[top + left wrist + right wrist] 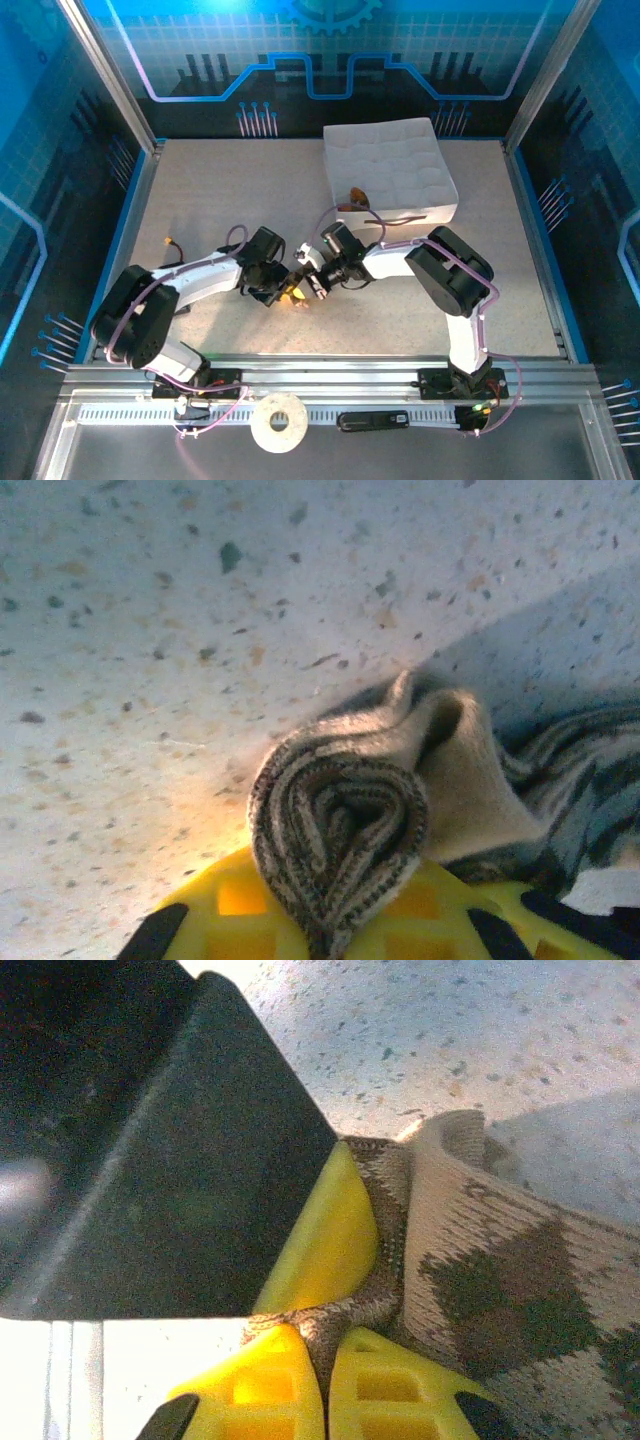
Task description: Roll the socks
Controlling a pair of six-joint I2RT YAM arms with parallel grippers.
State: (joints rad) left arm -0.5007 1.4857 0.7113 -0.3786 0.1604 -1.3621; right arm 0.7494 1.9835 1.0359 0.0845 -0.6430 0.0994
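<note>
A brown-and-beige argyle sock (340, 820) lies on the speckled table, its end wound into a tight roll. My left gripper (335, 920) is shut on that roll, with the yellow fingers (230, 900) on either side of it. My right gripper (325, 1360) is shut on a fold of the same sock (500, 1280), right next to the left gripper's yellow finger (325, 1230). In the top view both grippers (285, 285) (313, 280) meet tip to tip at the table's middle. A small olive-and-orange bundle (354, 193), apparently the other sock, rests at the box's front edge.
A white quilted box (390, 170) stands at the back right, just behind the right arm. On the rail in front of the arm bases lie a roll of tape (278, 422) and a black bar (372, 421). Bare tabletop spreads to the left and far right.
</note>
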